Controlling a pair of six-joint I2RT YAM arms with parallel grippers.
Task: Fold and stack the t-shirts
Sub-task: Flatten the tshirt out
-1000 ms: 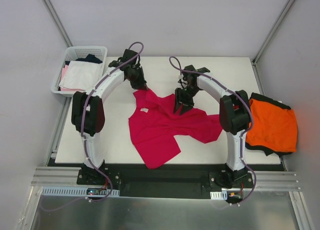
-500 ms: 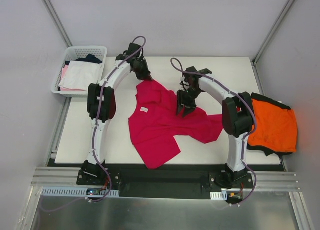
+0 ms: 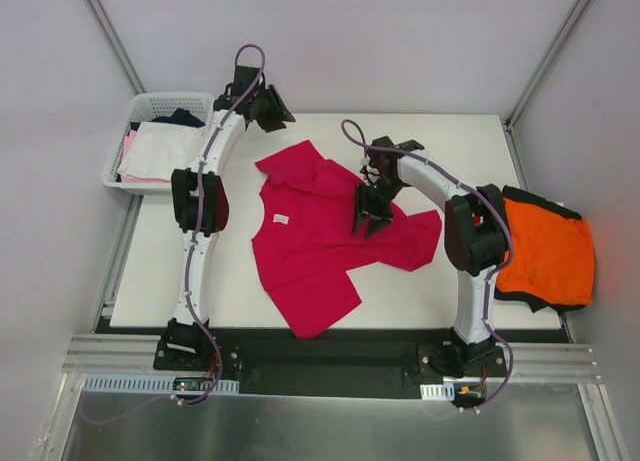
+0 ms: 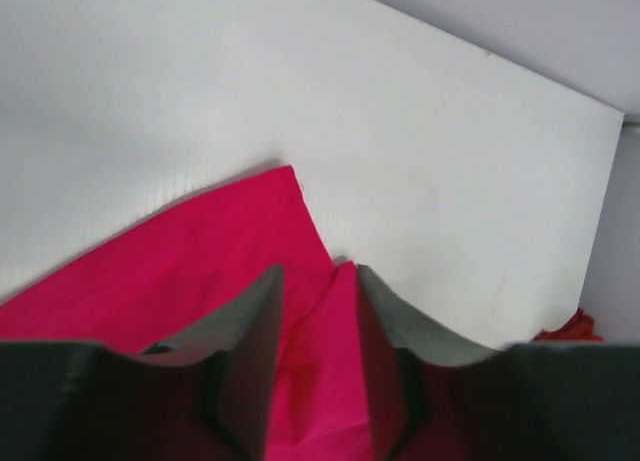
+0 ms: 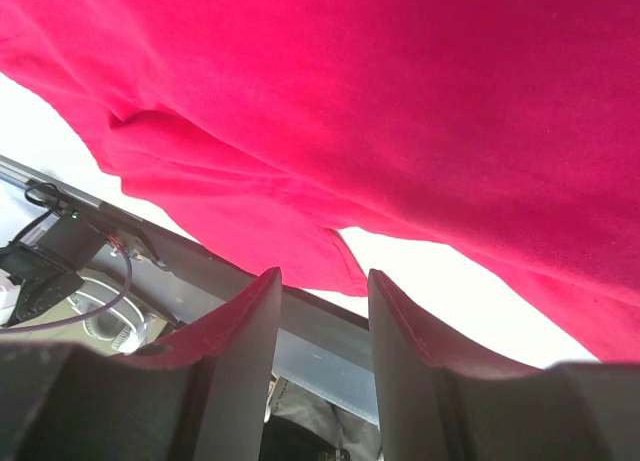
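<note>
In the middle of the white table [image 3: 470, 151], the crimson-magenta t-shirt [image 3: 310, 246] lies opened out but rumpled, its small white neck label [image 3: 283, 219] facing up. The left gripper [image 3: 275, 111] hangs above the table's far edge, near the shirt's far corner and clear of it. Its wrist view shows its 2 fingers [image 4: 255, 341] a little apart, pinching nothing. The right gripper [image 3: 368, 219] is low over the shirt's right half, jaws spread, with no cloth between them. At the table's right edge, the orange t-shirt [image 3: 545, 251] lies on the black t-shirt [image 3: 512, 194]. A white mesh basket [image 3: 170, 98] of garments stands far left.
</note>
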